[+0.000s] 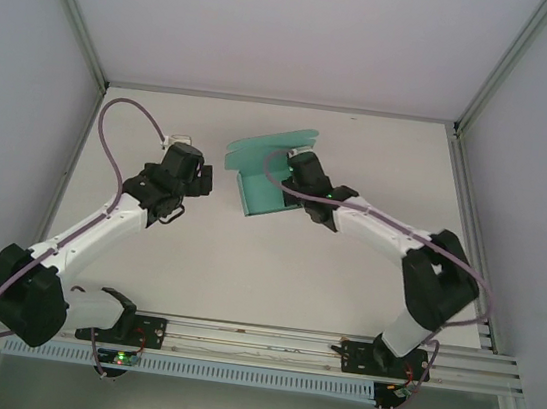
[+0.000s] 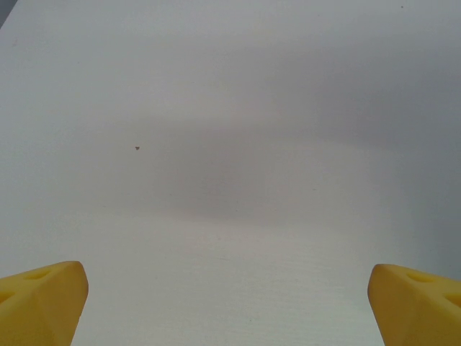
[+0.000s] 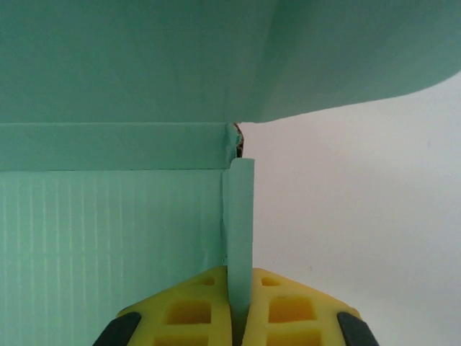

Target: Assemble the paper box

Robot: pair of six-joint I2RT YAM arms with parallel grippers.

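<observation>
Over the counter (image 1: 345,274), in the top view, you had the paper box (image 1: 260,191) lying a little beyond the middle. It was thin teal-green card, half built: a flat floor with low walls raised, and a broad round-edged flap standing along its far side. Your right arm (image 1: 390,235) came up from its base at the near right, bent at the elbow, and stretched leftward to the box's right wall, where the right fingers (image 1: 302,161) met the card. Your left arm (image 1: 89,226) ran diagonally from the near left, and the left fingers (image 1: 202,181) stopped just left of the box, apart from it.

On the left wrist camera, you had the left fingers (image 2: 43,303) spread wide and released, one yellow tip in each bottom corner. Between them lay bare white counter (image 2: 230,108) with one tiny dark speck (image 2: 137,148).

On the right wrist camera, you had the right fingers (image 3: 187,313) clenched on the paper box (image 3: 108,223), the two yellow pads pinching a narrow upright strip of its side wall (image 3: 238,216) from either face. The ribbed floor spread to the left of that strip. A low back wall crossed behind it, creased at the corner. The large flap (image 3: 288,58) arched overhead, its curved edge rising toward the right. White counter (image 3: 360,231) showed to the right of the pinched wall.
</observation>
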